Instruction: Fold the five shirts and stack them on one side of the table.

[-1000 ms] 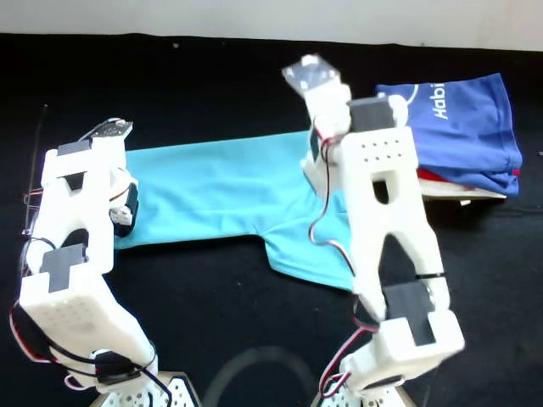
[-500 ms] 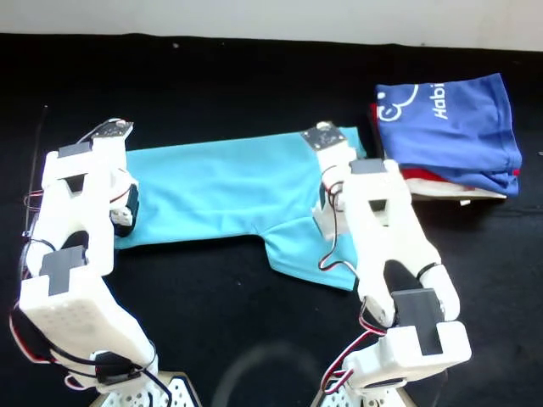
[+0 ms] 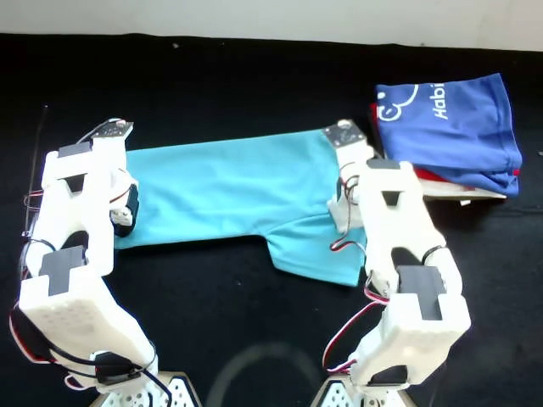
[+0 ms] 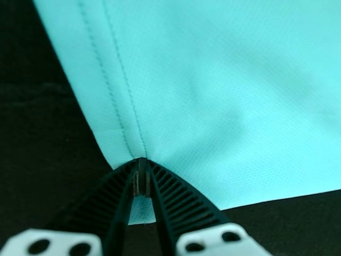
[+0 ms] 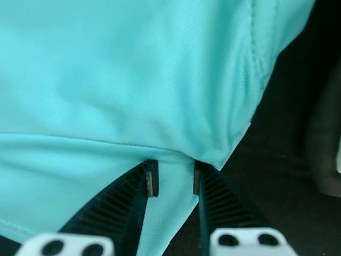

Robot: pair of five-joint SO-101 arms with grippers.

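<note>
- The turquoise shirt (image 3: 229,191) is lying flat as a long band across the black tabletop (image 3: 212,76). A flap (image 3: 314,250) of it is jutting out from the edge that faces the arm bases.
- The left arm (image 3: 81,203) is standing over one end of the turquoise shirt. In the left wrist view the left jaws are pressing together on the stitched hem (image 4: 125,128) at the shirt's corner - a small fold of cloth is sitting pinched between the tips.
- The right arm (image 3: 394,220) is reaching over the opposite end of the turquoise shirt. In the right wrist view the right jaws are standing spread, with a gap between the tips. They are sitting low against the cloth by a folded edge (image 5: 106,141) and are not gripping it.
- A stack of folded shirts (image 3: 450,127) is resting close beside the turquoise shirt's end, on the right arm's side - a blue one with white print is lying on top, and red and white edges are showing beneath it.
</note>
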